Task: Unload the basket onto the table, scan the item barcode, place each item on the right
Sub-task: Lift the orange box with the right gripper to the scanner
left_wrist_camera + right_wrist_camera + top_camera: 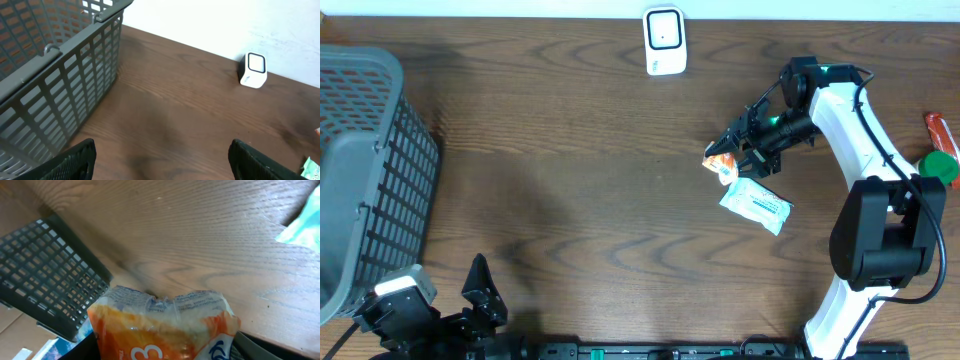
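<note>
Two arms: we see the left gripper (pixel 164 145) high at the table's near-left corner and the right gripper (pixel 729 152) reaching out over the right half of the dark brown wooden table (pixel 570 190).
Left jaws: spread wide, with nothing between them; bare wood, the basket and the scanner show past them in the left wrist view.
Right jaws: closed partway on the orange-and-white crinkled plastic packet (pixel 162 325), one dark finger on each side of it.
Packet: we see it standing upright in the right gripper's hold, its sealed top edge pointing away from the wrist camera. From overhead it sits at the gripper's tip, right of the table's centre.
Barcode: we cannot make one out on the faces that show.
Scanner: a small white box with a dark-rimmed window (pixel 663 40) stands at the far edge of the table, well apart from the packet and to its left.
Second packet: a pale teal-and-white flat pouch (pixel 757 203) lies on the wood just beside the held packet, on the near side.
Basket: a grey plastic mesh basket (pixel 412 170) takes up the left end of the table.
Right edge: a red wrapped item (pixel 939 131) and a green round object (pixel 940 166) lie close together there.
</note>
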{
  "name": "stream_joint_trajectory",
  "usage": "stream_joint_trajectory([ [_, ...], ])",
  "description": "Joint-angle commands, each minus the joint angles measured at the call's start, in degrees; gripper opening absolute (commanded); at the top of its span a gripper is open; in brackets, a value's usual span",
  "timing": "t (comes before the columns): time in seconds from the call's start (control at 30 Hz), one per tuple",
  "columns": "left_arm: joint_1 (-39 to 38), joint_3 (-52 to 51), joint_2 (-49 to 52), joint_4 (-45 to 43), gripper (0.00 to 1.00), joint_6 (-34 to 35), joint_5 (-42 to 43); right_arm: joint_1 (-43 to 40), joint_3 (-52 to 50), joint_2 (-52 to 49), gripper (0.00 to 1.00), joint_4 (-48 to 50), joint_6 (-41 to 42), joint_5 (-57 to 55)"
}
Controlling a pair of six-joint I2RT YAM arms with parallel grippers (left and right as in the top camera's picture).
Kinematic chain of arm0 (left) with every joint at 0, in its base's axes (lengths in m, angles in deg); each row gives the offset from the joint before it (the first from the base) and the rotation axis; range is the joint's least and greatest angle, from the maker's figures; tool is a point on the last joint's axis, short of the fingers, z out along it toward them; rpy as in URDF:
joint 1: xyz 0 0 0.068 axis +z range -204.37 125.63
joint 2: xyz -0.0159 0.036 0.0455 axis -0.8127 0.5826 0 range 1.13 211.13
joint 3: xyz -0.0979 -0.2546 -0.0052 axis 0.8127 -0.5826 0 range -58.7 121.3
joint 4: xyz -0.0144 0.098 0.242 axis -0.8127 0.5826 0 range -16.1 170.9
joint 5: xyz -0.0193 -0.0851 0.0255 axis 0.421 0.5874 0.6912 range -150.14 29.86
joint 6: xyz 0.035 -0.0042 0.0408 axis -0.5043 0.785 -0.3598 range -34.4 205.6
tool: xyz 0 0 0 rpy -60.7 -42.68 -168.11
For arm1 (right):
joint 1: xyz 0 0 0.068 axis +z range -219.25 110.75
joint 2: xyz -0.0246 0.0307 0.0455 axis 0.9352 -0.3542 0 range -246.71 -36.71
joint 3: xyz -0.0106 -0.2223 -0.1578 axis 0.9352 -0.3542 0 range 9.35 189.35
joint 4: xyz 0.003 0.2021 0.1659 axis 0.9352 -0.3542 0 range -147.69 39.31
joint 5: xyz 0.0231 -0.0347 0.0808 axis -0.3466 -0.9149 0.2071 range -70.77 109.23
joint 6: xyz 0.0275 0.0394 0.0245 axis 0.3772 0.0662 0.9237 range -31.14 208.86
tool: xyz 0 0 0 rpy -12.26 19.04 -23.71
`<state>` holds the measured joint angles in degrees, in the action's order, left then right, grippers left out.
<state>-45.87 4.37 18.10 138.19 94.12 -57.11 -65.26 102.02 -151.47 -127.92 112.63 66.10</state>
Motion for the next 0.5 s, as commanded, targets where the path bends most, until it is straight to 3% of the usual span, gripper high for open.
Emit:
stream_joint_trajectory([
  [0.0, -0.22, 0.09, -0.31, 0.00, 0.85, -0.96, -0.26, 0.31, 0.66, 0.02, 0.54, 0.28, -1.55, 2.29],
  [0.1, -0.22, 0.09, -0.31, 0.00, 0.85, -0.96, -0.26, 0.37, 0.66, 0.02, 0.53, 1.90, -1.55, 1.86],
  [0.2, -0.22, 0.09, -0.31, 0.00, 0.85, -0.96, -0.26, 0.90, 0.66, 0.02, 0.45, 4.81, -1.55, 0.94],
  [0.27, -0.22, 0.09, -0.31, 0.00, 0.85, -0.96, -0.26, 1.86, 0.66, 0.02, 0.41, 9.07, -1.53, 0.52],
  [0.47, -0.22, 0.09, -0.31, 0.00, 0.85, -0.96, -0.26, 6.82, 0.68, 0.02, 0.44, 27.91, 2.86, -3.98],
])
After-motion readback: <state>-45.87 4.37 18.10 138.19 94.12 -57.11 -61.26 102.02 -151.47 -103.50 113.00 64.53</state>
